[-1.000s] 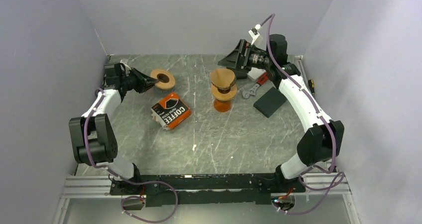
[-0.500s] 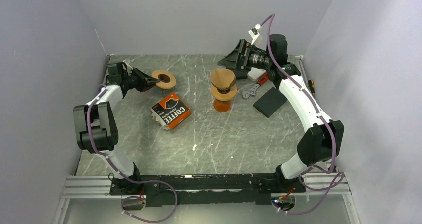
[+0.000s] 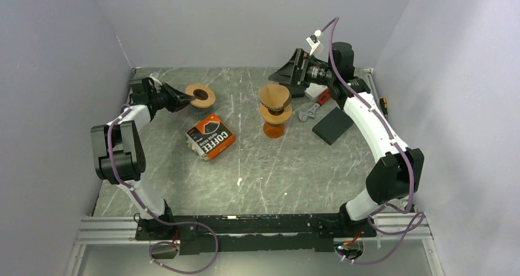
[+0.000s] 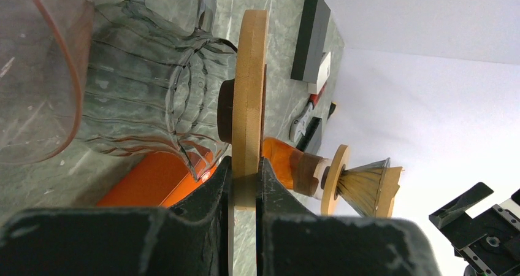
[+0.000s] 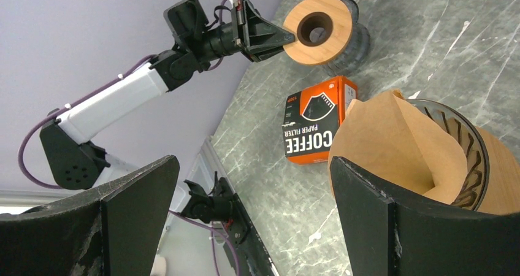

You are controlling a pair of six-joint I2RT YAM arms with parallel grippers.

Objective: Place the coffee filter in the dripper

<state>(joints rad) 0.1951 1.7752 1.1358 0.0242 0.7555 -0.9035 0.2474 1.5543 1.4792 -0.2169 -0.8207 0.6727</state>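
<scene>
Top view: grey marbled worktop [image 3: 294, 165]. Left pincer [image 3: 185, 98], upper left, clamped on a flat wooden collar [image 3: 202, 95]. Right pincer [image 3: 285, 73], upper right, jaws wide apart. Centre: brown paper coffee filter [image 3: 274, 95] seated in the dripper [image 3: 276, 113].

Left wrist: collar edge-on between fingers; ribbed clear glass mug beneath it.

Right wrist: filter cone inside ribbed glass dripper, lower right; orange filter box [image 5: 319, 126] centre.

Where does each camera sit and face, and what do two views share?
Top external: above and behind, looking down on the table; left arm and right arm show.
Left wrist: on that wrist, looking along the left end effector, shut on a wooden collar.
Right wrist: on that wrist, looking through the open right end effector at the coffee filter.
Shared: top and right wrist both show the orange box.
</scene>
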